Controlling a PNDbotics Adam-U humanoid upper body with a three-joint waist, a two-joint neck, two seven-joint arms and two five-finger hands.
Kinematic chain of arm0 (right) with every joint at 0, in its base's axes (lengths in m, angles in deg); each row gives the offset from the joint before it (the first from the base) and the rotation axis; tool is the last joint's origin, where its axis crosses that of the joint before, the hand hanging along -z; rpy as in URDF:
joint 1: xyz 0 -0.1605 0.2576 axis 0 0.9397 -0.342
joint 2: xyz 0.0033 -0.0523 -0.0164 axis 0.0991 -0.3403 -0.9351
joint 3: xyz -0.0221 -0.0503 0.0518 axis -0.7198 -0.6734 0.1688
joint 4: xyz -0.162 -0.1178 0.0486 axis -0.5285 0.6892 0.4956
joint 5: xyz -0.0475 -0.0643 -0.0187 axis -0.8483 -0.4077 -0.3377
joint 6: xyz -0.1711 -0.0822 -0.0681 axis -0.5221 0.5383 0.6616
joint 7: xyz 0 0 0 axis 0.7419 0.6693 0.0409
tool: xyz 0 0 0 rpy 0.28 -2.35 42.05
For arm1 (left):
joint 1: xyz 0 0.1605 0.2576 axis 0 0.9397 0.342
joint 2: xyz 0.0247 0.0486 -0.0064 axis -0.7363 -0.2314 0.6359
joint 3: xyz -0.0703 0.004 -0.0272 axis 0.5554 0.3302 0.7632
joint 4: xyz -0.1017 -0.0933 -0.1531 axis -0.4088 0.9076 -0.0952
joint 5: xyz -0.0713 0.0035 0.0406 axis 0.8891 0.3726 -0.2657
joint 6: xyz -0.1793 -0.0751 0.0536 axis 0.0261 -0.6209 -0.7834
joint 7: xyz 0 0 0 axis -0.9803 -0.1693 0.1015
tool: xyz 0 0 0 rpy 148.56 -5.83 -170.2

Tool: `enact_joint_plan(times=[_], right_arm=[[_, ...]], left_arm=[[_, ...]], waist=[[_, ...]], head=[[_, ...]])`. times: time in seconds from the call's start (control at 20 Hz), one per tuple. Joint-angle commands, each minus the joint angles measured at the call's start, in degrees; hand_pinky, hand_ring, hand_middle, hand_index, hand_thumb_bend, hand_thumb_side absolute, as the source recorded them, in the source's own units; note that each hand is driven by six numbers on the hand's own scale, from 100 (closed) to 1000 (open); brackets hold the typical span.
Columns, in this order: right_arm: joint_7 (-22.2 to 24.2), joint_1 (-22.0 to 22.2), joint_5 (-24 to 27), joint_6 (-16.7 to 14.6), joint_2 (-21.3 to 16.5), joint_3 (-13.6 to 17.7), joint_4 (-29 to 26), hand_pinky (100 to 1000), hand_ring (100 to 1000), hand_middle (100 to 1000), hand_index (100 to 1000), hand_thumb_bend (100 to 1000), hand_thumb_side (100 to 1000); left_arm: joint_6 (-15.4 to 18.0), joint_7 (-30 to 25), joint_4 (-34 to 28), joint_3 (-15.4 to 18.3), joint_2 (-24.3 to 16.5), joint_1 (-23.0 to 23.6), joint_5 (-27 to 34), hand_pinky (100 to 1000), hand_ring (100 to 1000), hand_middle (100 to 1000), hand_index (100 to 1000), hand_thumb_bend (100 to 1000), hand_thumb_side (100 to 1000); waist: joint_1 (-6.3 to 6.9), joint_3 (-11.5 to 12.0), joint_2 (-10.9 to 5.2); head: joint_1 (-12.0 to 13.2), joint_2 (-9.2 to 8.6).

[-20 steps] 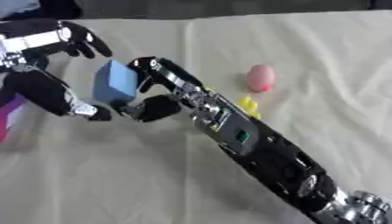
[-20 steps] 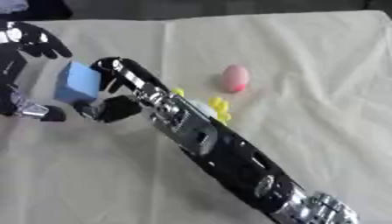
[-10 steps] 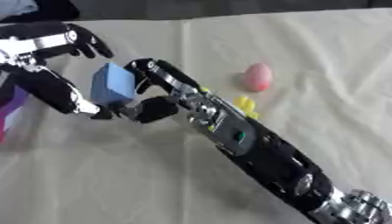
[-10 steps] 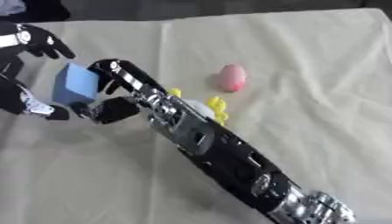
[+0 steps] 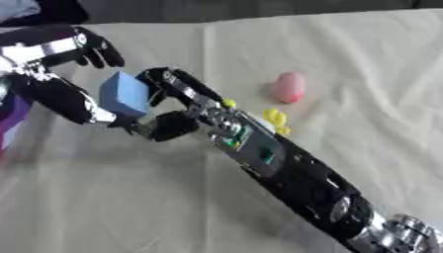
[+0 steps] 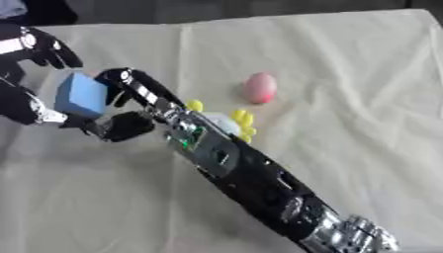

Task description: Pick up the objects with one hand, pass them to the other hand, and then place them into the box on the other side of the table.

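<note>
The right hand (image 5: 169, 106) reaches diagonally across the cloth-covered table (image 5: 363, 69) from the lower right and pinches a blue block (image 5: 124, 94) — fingers curl over the block's upper right edge while the thumb sits below it, so the block is carried clear of the cloth. The left hand (image 5: 61, 74) meets it from the left side: its upper fingers are spread above the block's top left corner and its thumb extends beneath the block, close to the right thumb. Whether the left hand actually touches the block cannot be told from either view. This arrangement suits the hand-over step: the right hand presents the block's free left face so that the left hand can close around it before the right hand lets go. Behind the right forearm, on the side away from the left hand, lie a pink egg-shaped object (image 5: 287, 87) and a small cluster of yellow pieces (image 5: 276, 118), partly hidden by the arm — both rest on the cloth well apart from the exchange. A purple object (image 5: 12, 116) shows at the edge beyond the left hand; it may be the destination box, but too little of it is visible to confirm.
</note>
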Motion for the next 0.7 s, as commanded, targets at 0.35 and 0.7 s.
enact_joint_plan(times=[0.35, 0.7], right_arm=[[0.77, -0.78, 2.56, -2.40, 0.34, -0.06, 0.55, 650, 638, 505, 605, 100, 196], [1.09, -0.46, 4.25, -3.52, -0.23, -0.18, 0.83, 647, 634, 502, 604, 100, 205]], left_arm=[[0.61, 0.09, 2.92, -0.35, 0.75, -1.22, -0.85, 833, 757, 706, 759, 582, 189], [2.40, 0.43, 5.58, -0.79, 1.68, -1.20, -2.26, 811, 726, 655, 702, 481, 176]], waist=[[1.01, -0.21, -2.24], [1.03, -0.31, -2.20]], head=[[0.32, -0.60], [0.59, -0.57]])
